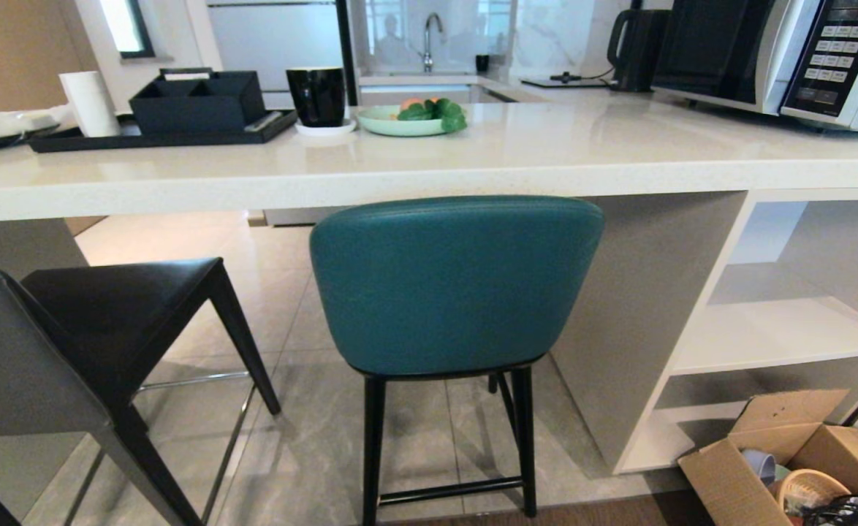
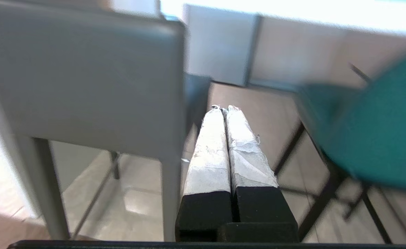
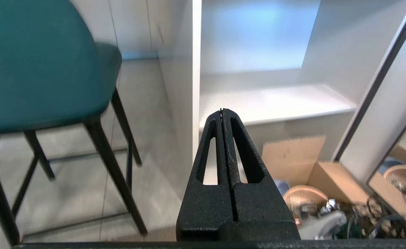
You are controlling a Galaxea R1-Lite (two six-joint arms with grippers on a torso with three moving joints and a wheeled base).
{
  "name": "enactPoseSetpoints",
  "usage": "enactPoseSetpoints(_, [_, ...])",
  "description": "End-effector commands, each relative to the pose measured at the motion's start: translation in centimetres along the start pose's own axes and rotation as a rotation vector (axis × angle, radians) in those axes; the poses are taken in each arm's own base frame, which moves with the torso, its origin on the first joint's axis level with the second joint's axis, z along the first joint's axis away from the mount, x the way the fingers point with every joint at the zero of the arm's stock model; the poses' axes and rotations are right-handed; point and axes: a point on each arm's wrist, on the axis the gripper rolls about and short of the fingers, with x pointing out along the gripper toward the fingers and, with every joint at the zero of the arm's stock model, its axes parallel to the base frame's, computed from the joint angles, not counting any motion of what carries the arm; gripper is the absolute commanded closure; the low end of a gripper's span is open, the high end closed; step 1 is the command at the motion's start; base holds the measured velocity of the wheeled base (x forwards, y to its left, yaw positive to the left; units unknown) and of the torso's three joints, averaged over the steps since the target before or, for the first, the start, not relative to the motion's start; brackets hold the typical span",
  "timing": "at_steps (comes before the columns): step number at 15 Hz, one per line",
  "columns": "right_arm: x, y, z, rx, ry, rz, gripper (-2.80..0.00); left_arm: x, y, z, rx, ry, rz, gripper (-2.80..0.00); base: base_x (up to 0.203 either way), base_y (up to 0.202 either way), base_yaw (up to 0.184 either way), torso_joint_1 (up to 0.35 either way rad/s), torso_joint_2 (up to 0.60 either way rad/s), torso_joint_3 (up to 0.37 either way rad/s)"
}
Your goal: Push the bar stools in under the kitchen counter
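Head view: the teal stool [image 1: 457, 285] stands centre, its curved back just near of the kitchen counter [image 1: 429, 172] edge, the seat apparently tucked beneath. The dark grey stool [image 1: 71, 351] sits at the near left, angled and well out from the counter, so I judge the teal one done or nearly so and the grey one next. Neither arm shows here. The microwave [image 1: 802, 55] keypad at far right carries lettering too small to read.

Left wrist view: the left gripper [image 2: 225, 109], its taped fingers pressed together on nothing, hangs between the grey stool's back and the teal seat, touching neither. The next move calls for flat contact on the grey backrest and a straight shove toward the counter.

Right wrist view: the right gripper [image 3: 222, 110] is clenched, empty, right of the teal stool, facing the white shelving [image 3: 272, 100]. No writing is legible.
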Motion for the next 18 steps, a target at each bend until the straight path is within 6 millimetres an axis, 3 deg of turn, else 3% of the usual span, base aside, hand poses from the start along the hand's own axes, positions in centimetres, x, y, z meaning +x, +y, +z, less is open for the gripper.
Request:
enactPoseSetpoints(1, [-1.2,0.1,-1.8,-0.003,-0.027,0.011,0.0,-2.2,0.5,-1.8,0.001,-0.056,-0.043,0.0,0.0,0.0,0.0,0.0,0.0,0.0])
enactPoseSetpoints(5, [1.3,1.0,-7.3,-0.04,0.071,0.108,0.0,-2.1,0.3,-7.2,0.081,0.126,-0.201,0.0,0.0,0.0,0.0,0.0,0.0,0.0])
enactPoseSetpoints(7, [1.8,1.2,-8.9,-0.052,0.078,0.126,0.0,-2.2,0.2,-8.0,0.088,0.185,-0.252,0.0,0.0,0.0,0.0,0.0,0.0,0.0])
enactPoseSetpoints(18, [1.8,1.3,-9.0,-0.031,0.101,0.169,0.0,-2.2,0.3,-8.2,0.085,0.201,-0.242,0.0,-0.006,0.0,0.0,0.001,0.0,0.0])
